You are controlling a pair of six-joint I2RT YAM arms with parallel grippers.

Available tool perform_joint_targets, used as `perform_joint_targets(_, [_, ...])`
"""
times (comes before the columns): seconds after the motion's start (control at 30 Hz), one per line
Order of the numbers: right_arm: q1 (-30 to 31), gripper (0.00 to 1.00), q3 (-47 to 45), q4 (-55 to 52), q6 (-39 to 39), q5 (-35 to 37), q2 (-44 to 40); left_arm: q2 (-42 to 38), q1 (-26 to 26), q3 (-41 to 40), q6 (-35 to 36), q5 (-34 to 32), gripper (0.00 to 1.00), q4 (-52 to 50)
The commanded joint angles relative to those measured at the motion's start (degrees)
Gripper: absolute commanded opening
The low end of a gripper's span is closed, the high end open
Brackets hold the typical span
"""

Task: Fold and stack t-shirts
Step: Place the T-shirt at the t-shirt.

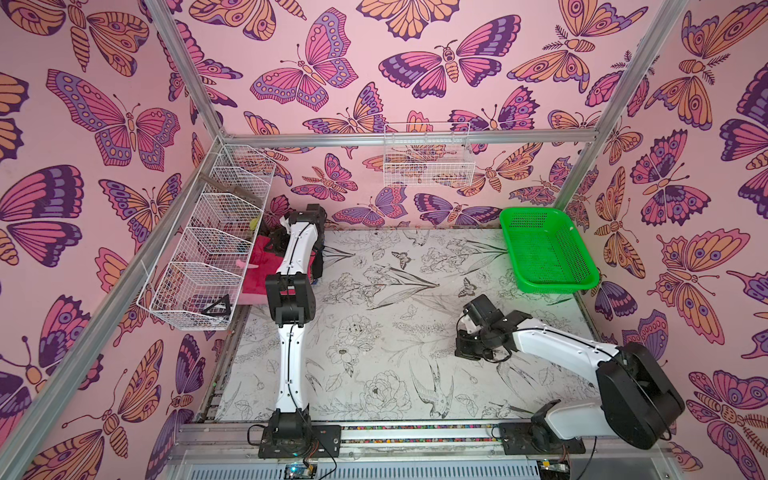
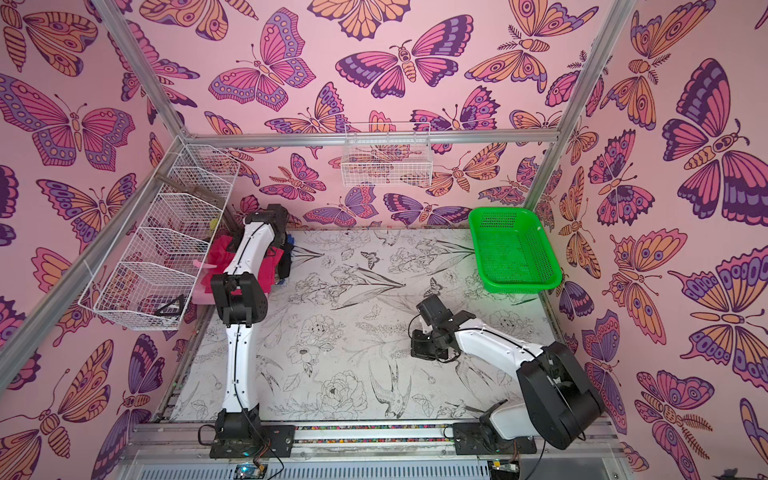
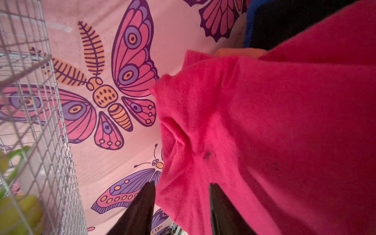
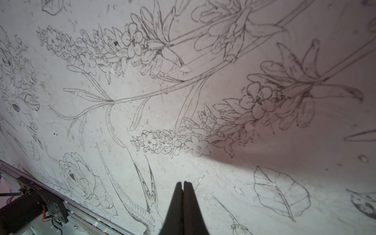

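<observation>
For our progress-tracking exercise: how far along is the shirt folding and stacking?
Done: a folded stack shows on the table. In hand: nothing yet; the left end effector is closing on the crimson t-shirt, at the far-left corner. The right end effector hangs shut over bare table. Left: only adjusting the stacked shirts.

Bright even light; wide-angle edge warp; crimson t-shirt [image 3: 274,126] blurred; soft shadows.

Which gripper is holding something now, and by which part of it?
Neither yet: left gripper is still closing on a bunched fold of the crimson t-shirt; exact part unclear. Right gripper holds nothing.
</observation>
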Motion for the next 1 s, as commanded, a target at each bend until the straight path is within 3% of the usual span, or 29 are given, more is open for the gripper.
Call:
perform_joint_targets(0.0, [-0.3,0.0,-0.7,-0.3,-0.8,0.2,-0.1,-1.0,0.7,-1.3,-0.2,-1.6,0.45,-0.3])
perform_joint_targets(0.4, [-0.4,0.0,0.2,-1.0,-1.2,0.4,0.1,-0.4,6.6,-6.9,-2.0,1.0,0.22,-0.5])
perform_joint_targets(0.8, [-0.4,0.0,0.3,-1.5,-1.5,0.7,0.1,-0.2,8.4,-6.0,-2.3,1.0,0.21,-0.5])
perform_joint_targets(0.97, [-0.5,0.0,0.6,-1.7,-1.6,0.8,0.2,-1.8,8.2,-5.4,-2.4,1.9,0.27,-0.5])
